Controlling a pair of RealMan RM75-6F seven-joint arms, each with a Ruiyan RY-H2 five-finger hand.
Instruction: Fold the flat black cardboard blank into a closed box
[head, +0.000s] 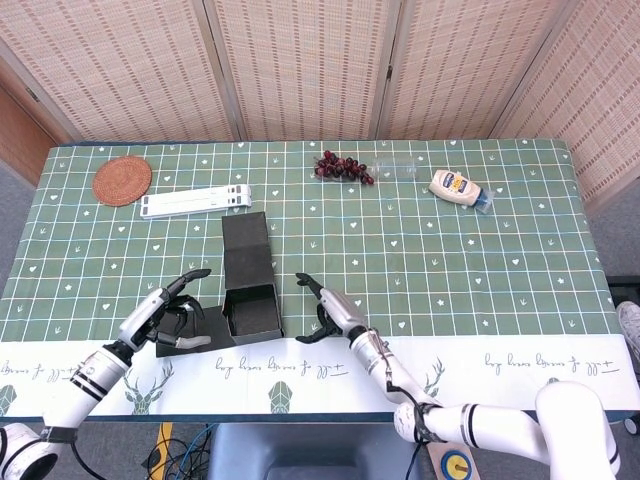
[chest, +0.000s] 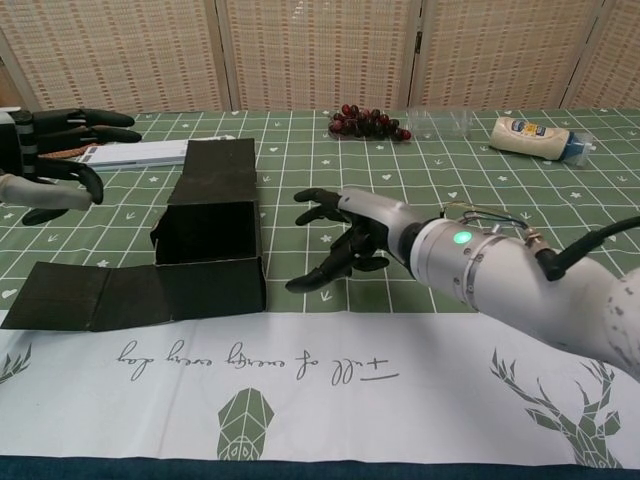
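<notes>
The black cardboard box stands half-folded near the table's front edge, its top open. One long flap lies flat behind it and another flap lies flat to its left. My left hand hovers open over the left flap, fingers spread, holding nothing. My right hand is open just right of the box, fingers spread, a small gap from the box wall.
A white folding stand and a round woven coaster lie at the back left. Dark grapes, a clear plastic bottle and a mayonnaise bottle sit along the back. A white runner covers the front edge.
</notes>
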